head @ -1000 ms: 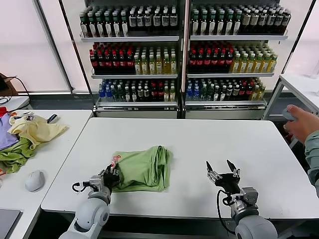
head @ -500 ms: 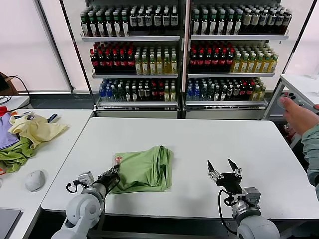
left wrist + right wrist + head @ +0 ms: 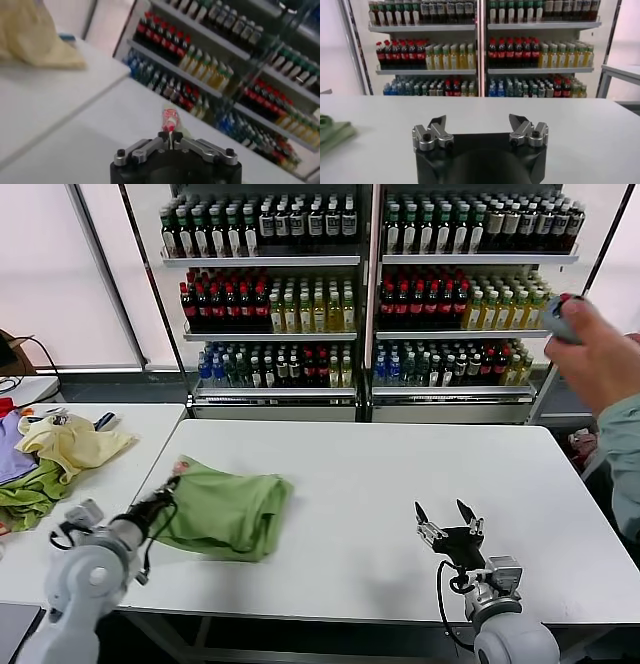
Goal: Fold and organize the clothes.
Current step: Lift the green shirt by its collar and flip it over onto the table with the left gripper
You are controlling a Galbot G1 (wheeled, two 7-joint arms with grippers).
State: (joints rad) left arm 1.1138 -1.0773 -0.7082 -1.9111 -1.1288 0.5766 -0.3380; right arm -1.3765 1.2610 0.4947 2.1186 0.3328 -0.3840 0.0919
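We are dragging the folded green shirt (image 3: 222,511) leftward to the table's (image 3: 400,474) left edge, left gripper (image 3: 158,506) clamped on its corner, right gripper (image 3: 447,527) waiting spread apart; no writing is legible.

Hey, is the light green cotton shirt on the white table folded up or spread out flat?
Folded. The light green cotton shirt lies as a compact bundle with a rounded fold along one side, and the left gripper pinches its edge.

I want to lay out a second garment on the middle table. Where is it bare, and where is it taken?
Bare: the white table from the green shirt across to the far edge, above the open right gripper. Taken: the near left corner, where the left gripper grips the shirt. The side table has piled cloths.
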